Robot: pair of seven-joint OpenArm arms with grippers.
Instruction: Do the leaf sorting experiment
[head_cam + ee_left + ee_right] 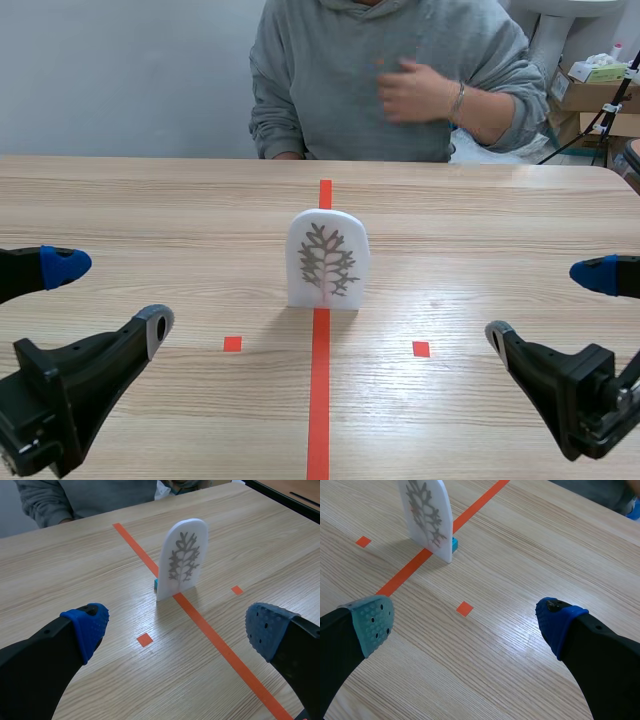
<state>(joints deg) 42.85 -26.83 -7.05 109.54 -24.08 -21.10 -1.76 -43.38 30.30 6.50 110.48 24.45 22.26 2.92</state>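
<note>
Entering cut off at the edge, left fingers (155, 328) spread and empty, dotted rubbery pads, smooth white arched leaf plaque (327, 258) upright on the red line (319, 400) mid wood-grain tabletop (480, 220), small blue block (155, 584) half hidden behind its base, right fingers (497, 338) likewise released.

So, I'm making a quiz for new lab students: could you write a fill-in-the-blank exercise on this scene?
1. The white plaque with a grey tree pattern stands ____ on the orange-red tape line.
2. The left tool and the right tool are both ____, holding nothing.
3. Seen from the robot, a small blue block sits right ____ the plaque.
Missing words: upright; open; behind.
</note>
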